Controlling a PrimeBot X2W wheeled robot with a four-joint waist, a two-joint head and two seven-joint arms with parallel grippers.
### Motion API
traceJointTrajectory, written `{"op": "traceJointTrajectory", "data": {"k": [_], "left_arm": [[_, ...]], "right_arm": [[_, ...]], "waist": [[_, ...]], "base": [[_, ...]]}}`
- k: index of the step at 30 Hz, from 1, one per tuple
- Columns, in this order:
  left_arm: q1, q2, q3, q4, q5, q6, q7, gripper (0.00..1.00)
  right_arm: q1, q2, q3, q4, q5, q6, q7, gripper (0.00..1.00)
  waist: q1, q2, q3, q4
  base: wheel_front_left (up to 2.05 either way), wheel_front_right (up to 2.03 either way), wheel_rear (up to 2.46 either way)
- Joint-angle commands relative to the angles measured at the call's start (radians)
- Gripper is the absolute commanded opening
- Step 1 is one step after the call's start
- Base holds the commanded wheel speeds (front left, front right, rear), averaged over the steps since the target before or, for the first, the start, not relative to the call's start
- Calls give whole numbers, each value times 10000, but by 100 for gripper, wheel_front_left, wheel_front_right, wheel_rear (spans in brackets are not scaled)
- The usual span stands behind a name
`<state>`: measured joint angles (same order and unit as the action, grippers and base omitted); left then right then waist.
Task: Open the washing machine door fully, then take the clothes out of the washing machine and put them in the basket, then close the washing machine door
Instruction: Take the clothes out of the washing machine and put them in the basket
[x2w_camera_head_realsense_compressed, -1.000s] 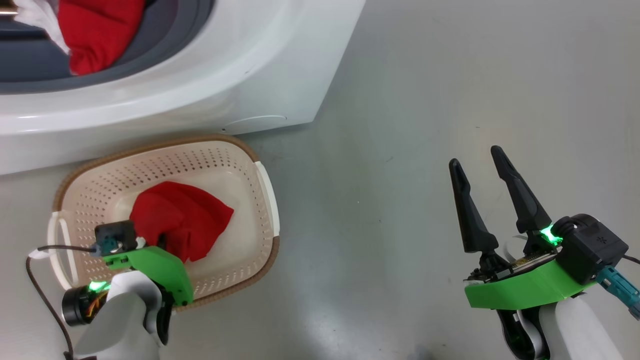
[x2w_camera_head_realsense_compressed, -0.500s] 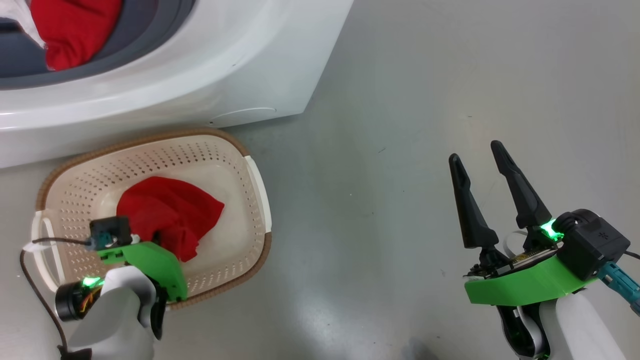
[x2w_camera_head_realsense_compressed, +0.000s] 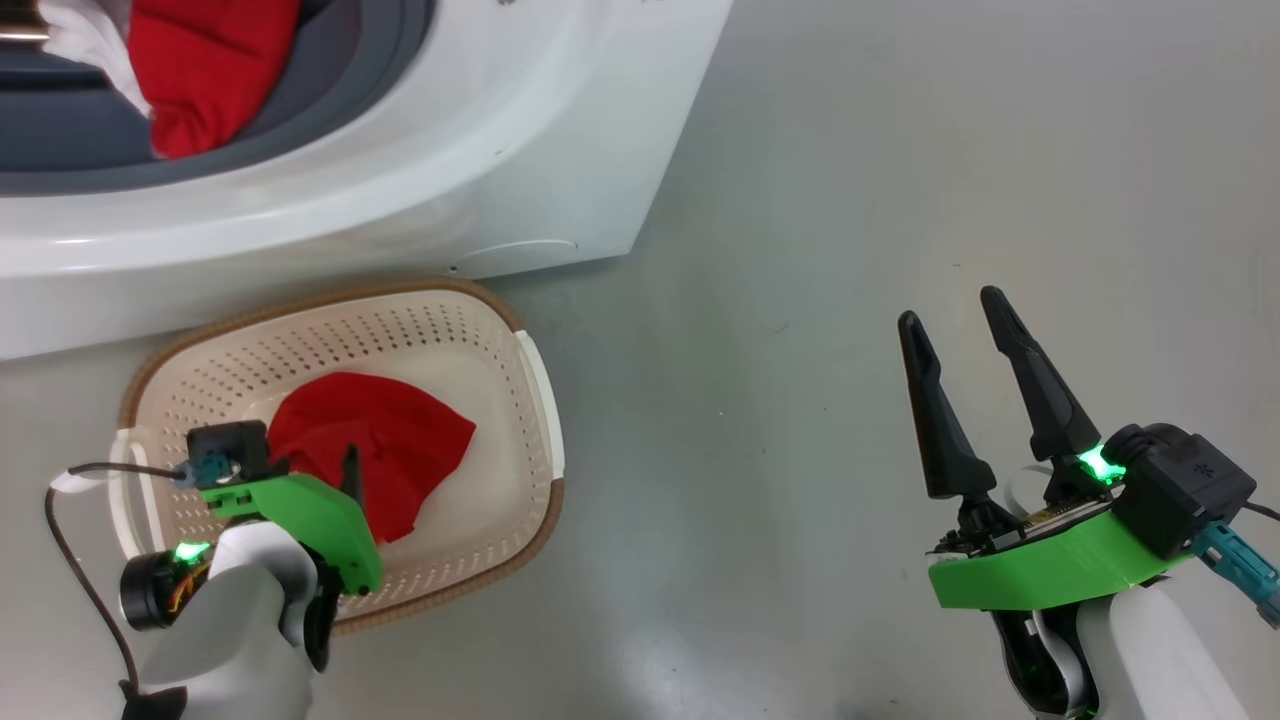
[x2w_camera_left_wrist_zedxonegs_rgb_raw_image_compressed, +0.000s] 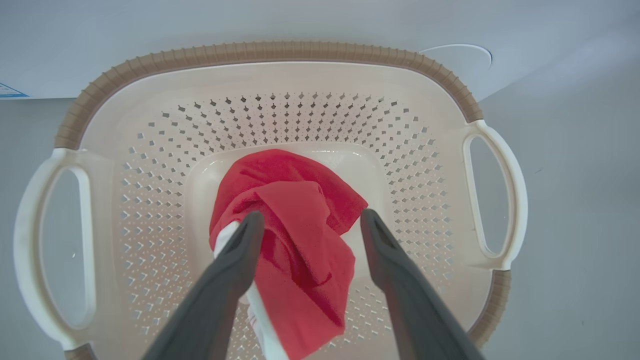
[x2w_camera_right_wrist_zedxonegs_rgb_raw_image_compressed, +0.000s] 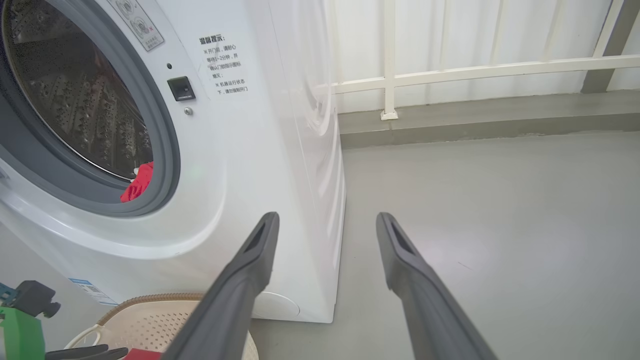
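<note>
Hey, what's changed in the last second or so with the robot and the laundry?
The left gripper has opened over the basket, letting go of the red garment, which now lies inside it between the open jaws. The right gripper stayed open over the floor, and more red clothes remain in the washing machine.

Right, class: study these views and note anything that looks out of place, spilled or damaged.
Nothing spilled or damaged. One red garment drapes onto the washing machine's grey gasket, not yet moved; another garment lies crumpled in the basket.
</note>
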<state>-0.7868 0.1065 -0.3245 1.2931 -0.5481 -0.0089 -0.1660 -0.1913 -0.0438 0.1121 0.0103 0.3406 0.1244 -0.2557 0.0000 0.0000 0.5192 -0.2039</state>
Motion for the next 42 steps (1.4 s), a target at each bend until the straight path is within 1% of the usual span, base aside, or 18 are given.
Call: {"op": "traceJointTrajectory", "data": {"k": [1,10,16,18,22,23,26,30,35,36,40,42], "left_arm": [[-77,218,170,-64,-132,-83,-56,100],[-99,137,378,-373,-414,-329,-726,100],[205,87,452,-1284,-378,-462,-938,100],[400,135,536,-1945,-273,-403,-950,100],[1145,223,818,-3608,92,-71,-954,100],[1145,223,818,-3608,92,-71,-954,100],[1780,266,986,-4862,434,138,-955,100],[2580,250,1213,-6430,779,295,-956,100],[3510,245,1453,-8172,1372,684,-957,100],[3875,222,1509,-8742,1589,821,-957,100],[4535,146,1636,-9728,1883,997,-957,100],[4816,136,1636,-10129,2024,997,-957,100]], "right_arm": [[-47,-64,199,-178,37,63,-61,100],[60,-64,197,-61,40,63,-61,100],[178,-64,220,1,16,63,-61,100],[212,-64,220,24,25,63,-61,100],[288,-64,227,65,29,63,-61,100],[288,-64,227,65,29,63,-61,100],[357,-64,225,107,19,63,-61,100],[487,-64,178,161,-5,63,-61,100],[642,-64,142,200,-63,63,-61,100],[709,-64,117,213,-95,63,-61,100],[850,-64,58,231,-177,63,-61,100],[925,-64,25,219,-212,63,-61,100]], "waist": [[0,0,-180,124],[0,0,-753,423],[0,0,-1243,584],[0,0,-1400,627],[0,0,-1714,672],[0,0,-1714,672],[0,0,-1934,682],[0,0,-2239,721],[0,0,-2634,784],[0,0,-2794,822],[0,0,-3093,922],[0,0,-3212,978]], "base": [[0,0,0],[0,0,0],[0,0,0],[0,0,0],[0,0,0],[0,0,0],[0,0,0],[0,0,0],[0,0,0],[0,0,0],[0,0,0],[0,0,0]]}}
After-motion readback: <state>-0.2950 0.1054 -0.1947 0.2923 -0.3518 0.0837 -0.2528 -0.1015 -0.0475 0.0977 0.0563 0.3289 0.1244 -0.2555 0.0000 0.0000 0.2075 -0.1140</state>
